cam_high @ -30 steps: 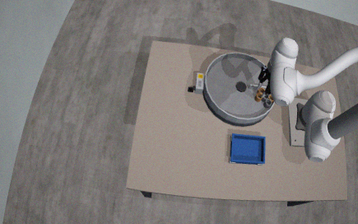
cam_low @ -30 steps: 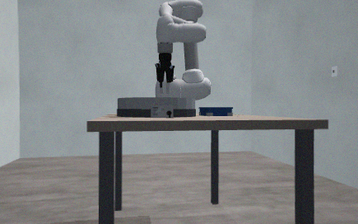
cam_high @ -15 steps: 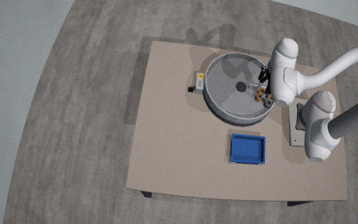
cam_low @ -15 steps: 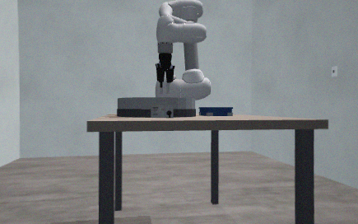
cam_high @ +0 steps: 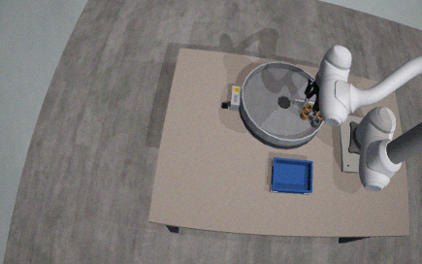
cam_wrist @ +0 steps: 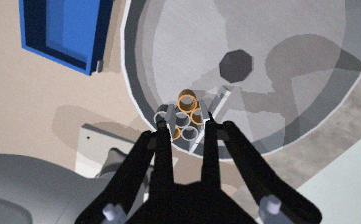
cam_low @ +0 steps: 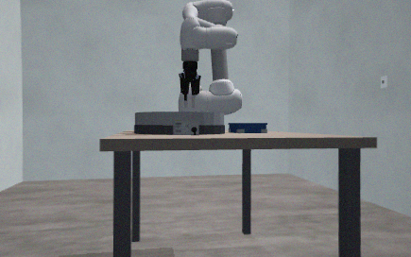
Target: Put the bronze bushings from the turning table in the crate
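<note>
The grey turning table [cam_high: 280, 103] carries a tight cluster of bushings [cam_high: 310, 114] near its rim on the robot's side. In the wrist view the cluster holds bronze bushings [cam_wrist: 187, 101] and steel bushings [cam_wrist: 182, 119], all upright and touching; a second bronze one [cam_wrist: 198, 117] stands beside the first. My gripper [cam_wrist: 187, 109] hangs above the cluster with its fingers partly apart and nothing between them. It also shows in the side view [cam_low: 190, 92], clearly above the turning table [cam_low: 179, 122]. The blue crate [cam_high: 292, 175] stands empty on the table in front.
A thin grey bar [cam_wrist: 216, 111] lies on the turning table against the cluster. A dark hub [cam_wrist: 235, 65] marks the centre. A small box with a yellow label [cam_high: 235, 96] sits at the far side of the turning table. The robot's base plate [cam_high: 351, 148] is beside the crate.
</note>
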Controlling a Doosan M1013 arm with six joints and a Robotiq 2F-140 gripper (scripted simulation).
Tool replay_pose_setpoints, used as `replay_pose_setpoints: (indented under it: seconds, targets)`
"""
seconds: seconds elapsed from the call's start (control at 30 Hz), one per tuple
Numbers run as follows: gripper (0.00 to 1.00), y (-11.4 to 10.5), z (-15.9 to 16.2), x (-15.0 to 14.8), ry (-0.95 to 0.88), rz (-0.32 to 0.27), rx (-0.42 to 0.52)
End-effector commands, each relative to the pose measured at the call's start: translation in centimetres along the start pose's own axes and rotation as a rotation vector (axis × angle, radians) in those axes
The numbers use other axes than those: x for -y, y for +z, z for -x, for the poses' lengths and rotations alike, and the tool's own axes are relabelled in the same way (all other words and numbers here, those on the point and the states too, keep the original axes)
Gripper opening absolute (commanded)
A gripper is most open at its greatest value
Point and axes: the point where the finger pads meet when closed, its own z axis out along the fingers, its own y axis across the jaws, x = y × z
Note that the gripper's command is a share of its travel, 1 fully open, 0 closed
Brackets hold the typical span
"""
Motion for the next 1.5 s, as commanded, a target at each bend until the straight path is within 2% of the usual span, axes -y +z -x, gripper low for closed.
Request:
replay_pose_setpoints:
  seconds: [0.0, 0.8, 1.03, 1.47]
  targets:
    - [0.28, 0.5, 0.2, 0.3, -0.001, -0.004, 0.005]
    - [0.28, 0.5, 0.2, 0.3, -0.001, -0.004, 0.005]
    - [0.28, 3.0, 0.2, 0.4, -0.001, -0.004, 0.005]
    - [0.28, 3.1, 0.2, 0.4, -0.001, -0.004, 0.005]
